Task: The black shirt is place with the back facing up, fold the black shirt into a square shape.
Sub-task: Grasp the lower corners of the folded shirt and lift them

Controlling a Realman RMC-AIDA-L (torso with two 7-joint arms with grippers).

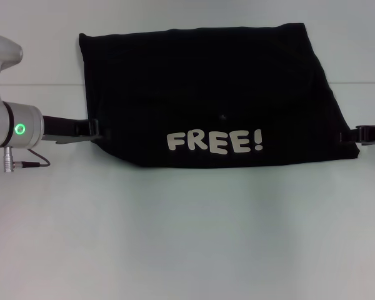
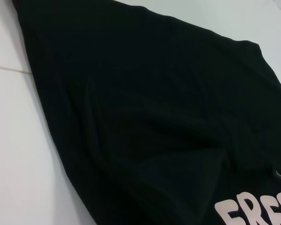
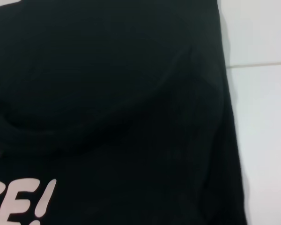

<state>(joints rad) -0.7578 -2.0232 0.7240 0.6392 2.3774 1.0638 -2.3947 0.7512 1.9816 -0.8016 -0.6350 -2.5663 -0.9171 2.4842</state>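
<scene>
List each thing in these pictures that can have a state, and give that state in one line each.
black shirt: folded into a wide rectangle, lying flat on the table, "FREE!" print facing up near the front edge.
left tool: at the shirt's left edge, low over the table.
right tool: at the shirt's right edge, low over the table.
status light: lit green on the left arm.
table: white, bearing the shirt.

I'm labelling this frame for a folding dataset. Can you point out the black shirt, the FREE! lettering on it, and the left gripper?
black shirt [image 1: 206, 87]: head view, plain cloth at its middle.
FREE! lettering [image 1: 214, 142]: head view, the middle E, near the shirt's near edge.
left gripper [image 1: 95, 129]: head view, fingertips at the shirt's left edge.
</scene>
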